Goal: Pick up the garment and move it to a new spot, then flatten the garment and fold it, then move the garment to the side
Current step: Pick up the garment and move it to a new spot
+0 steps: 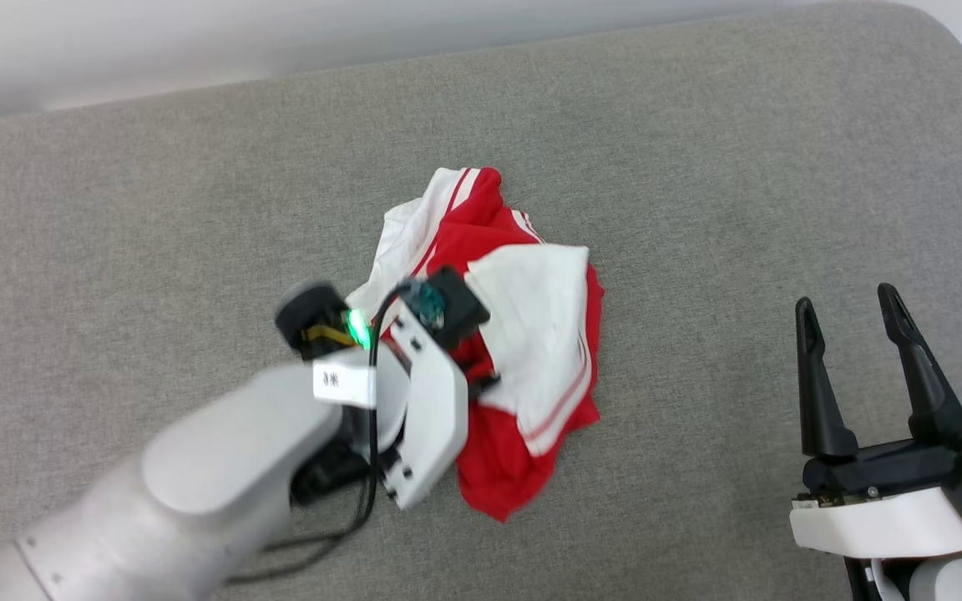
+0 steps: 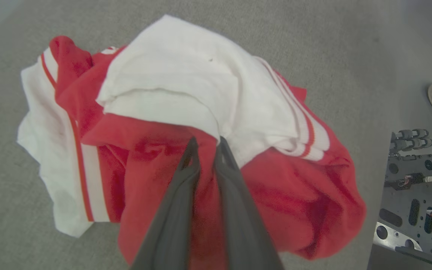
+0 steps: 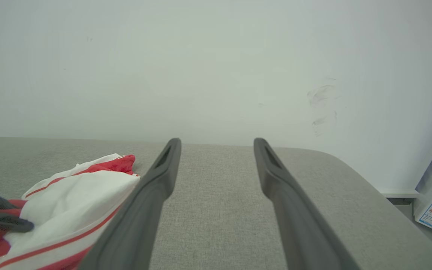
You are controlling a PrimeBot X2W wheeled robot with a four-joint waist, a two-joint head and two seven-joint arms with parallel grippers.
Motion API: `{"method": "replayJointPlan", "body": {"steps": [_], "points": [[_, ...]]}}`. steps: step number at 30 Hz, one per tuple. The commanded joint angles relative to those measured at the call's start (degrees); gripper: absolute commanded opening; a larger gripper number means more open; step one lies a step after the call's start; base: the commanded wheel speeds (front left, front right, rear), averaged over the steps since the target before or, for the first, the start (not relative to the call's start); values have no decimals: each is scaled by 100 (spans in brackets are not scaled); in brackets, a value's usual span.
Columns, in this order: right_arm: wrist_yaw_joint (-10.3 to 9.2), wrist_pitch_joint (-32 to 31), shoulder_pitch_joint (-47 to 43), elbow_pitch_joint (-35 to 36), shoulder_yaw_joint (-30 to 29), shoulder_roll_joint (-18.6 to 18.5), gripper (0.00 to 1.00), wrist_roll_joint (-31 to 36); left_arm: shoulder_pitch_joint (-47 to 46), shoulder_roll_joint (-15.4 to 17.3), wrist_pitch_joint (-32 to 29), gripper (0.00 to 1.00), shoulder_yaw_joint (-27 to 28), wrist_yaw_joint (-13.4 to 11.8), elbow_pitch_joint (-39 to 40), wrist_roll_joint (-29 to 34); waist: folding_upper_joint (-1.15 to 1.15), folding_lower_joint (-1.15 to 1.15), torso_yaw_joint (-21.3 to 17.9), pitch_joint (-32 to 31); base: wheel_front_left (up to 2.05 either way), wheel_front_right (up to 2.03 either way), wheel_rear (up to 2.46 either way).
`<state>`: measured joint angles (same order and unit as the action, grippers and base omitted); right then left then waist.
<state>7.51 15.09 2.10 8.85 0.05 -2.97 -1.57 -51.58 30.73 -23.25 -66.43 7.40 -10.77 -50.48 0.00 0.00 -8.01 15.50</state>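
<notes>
Garment (image 1: 539, 325) crumpled on grey cushion (image 1: 197, 167), pinched by left tool (image 2: 206, 144); right tool (image 1: 848, 305) gapes nearby.

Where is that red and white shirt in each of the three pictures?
Head view: the garment lies crumpled at centre.
Left wrist view: the garment spreads across the middle, pinched by the left gripper.
Right wrist view: the garment sits at lower left.
Shared landmark: the grey cushion beneath it.

The grey fabric-covered surface (image 1: 698, 167) has a rounded corner at 2 o'clock in the head view. The garment (image 1: 531, 325) lies crumpled near its centre, white sleeve uppermost, red fabric toward 6 o'clock.
</notes>
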Motion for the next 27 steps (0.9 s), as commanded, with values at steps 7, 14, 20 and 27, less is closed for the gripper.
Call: {"method": "replayJointPlan", "body": {"steps": [7, 14, 20, 27], "points": [[-4, 12, 1, -89, -39, 17, 100, 6, 849, -531, 560, 0, -162, -26, -738, -257, 0, 0, 48, -6, 0, 0, 0], [-3, 12, -114, -188, -68, 17, 100, 82, 701, -823, 1518, 100, 150, -241, -897, -4, 0, 0, 261, -285, 0, 0, 0], [-4, 12, -290, -244, -108, 14, 100, 102, 756, -785, 2795, 100, 659, -960, -543, 439, 0, 0, 488, -648, 0, 0, 0], [-4, 12, -424, -240, -155, 15, 100, 57, 1277, -390, 3795, 100, 1405, -2296, -8, 1057, 0, 0, 700, -904, 0, 0, 0]]}}
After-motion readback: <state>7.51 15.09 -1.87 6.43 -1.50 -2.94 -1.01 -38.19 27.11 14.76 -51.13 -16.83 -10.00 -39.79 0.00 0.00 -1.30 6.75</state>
